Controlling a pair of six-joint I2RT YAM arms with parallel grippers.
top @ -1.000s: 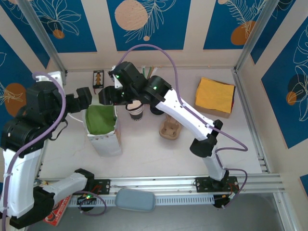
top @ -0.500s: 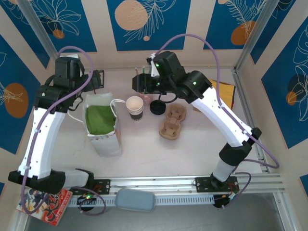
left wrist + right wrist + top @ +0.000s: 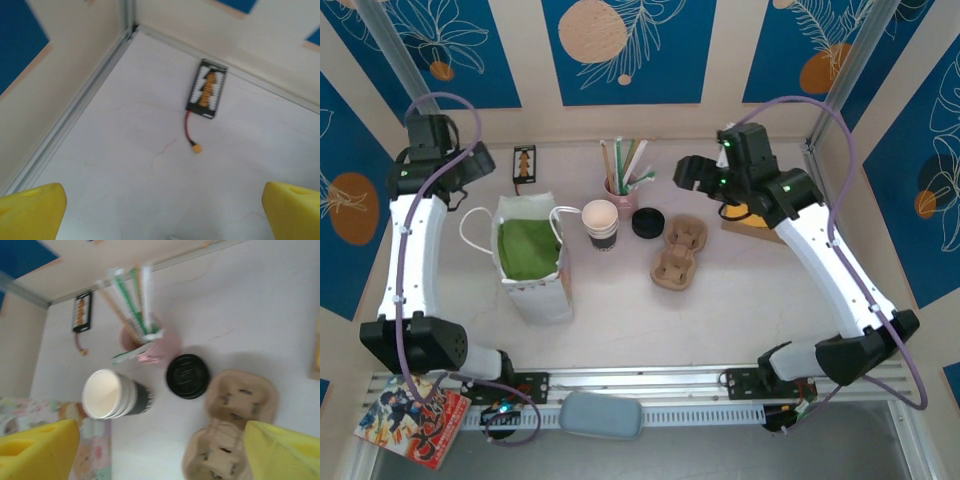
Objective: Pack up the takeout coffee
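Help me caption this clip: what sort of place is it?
Likely a robot test booth staged as a takeout counter: patterned wall panels around a table holding a white paper bag, cardboard cup carrier and straws.

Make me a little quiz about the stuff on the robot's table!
1. True or false: the black lid is pressed onto the paper cup.
2. What stands in the pink holder? A straws, B spoons, C flowers.
3. What colour shows inside the white paper bag from above?

Key: 1 false, the lid lies loose beside the open cup. 2 A. 3 green.
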